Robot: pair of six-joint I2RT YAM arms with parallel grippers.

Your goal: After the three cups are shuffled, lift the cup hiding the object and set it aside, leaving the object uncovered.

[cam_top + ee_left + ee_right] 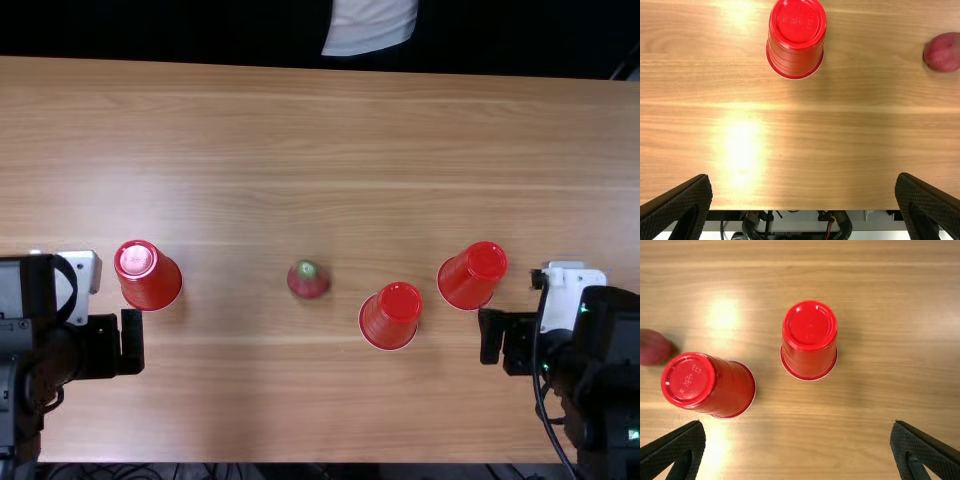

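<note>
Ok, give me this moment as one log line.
cups: left cup, middle cup, right cup, all inverted | red object: uncovered, left of middle cup | left gripper: open, empty | right gripper: open, empty

I see a small red fruit (308,280), green-topped, lying uncovered. All cups are red and inverted: left cup (148,275) well left of it, middle cup (390,315) near its right, right cup (472,275) farther right.

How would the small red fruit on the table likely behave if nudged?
The red fruit looks rounded, so it would probably roll. It sits free on the smooth table, so little would stop it. Small, so probably light.
</note>
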